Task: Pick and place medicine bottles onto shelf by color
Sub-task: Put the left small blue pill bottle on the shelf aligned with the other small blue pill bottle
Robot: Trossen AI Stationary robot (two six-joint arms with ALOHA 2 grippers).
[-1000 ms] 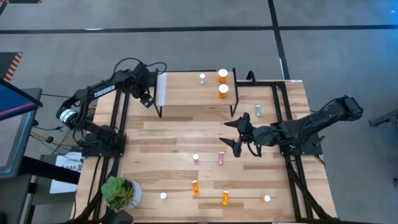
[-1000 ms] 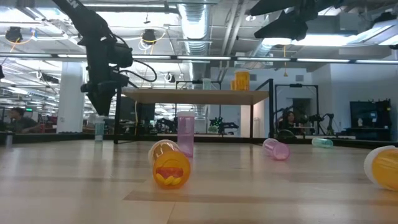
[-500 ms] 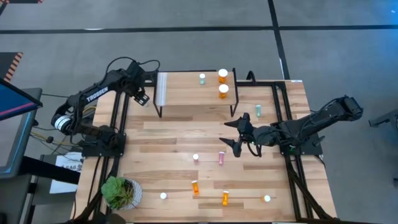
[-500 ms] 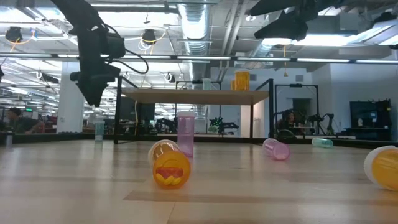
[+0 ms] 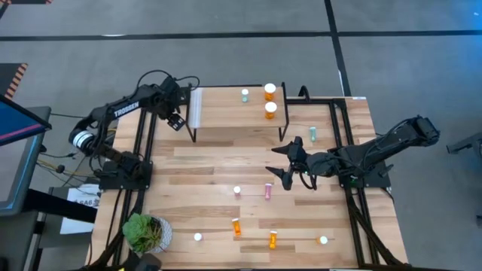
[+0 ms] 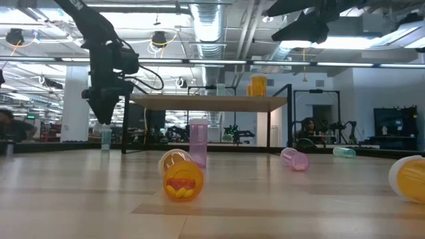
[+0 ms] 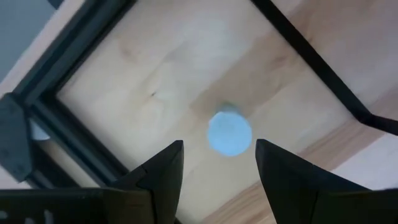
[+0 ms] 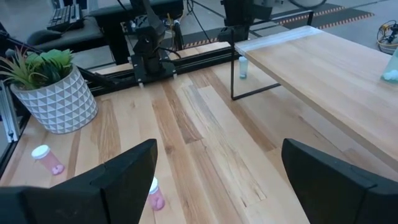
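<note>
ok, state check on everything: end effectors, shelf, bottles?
left end effector, open, above the corner bottle
corner bottle, pale green, upright on the table
right end effector, open, empty
shelf, carries three upright bottles
wide orange bottles, upright on shelf
shelf green bottle, upright
pink bottle, on its side
front orange bottle, on its side

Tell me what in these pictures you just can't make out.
- Bottle under the left gripper: left wrist view shows only a blurred white cap; body colour hidden beneath it.
- Orange bottle: low view, cut off by the right edge.
- Shelf bottles: low view, small and far off.
- Right gripper: open, holding nothing.
</note>
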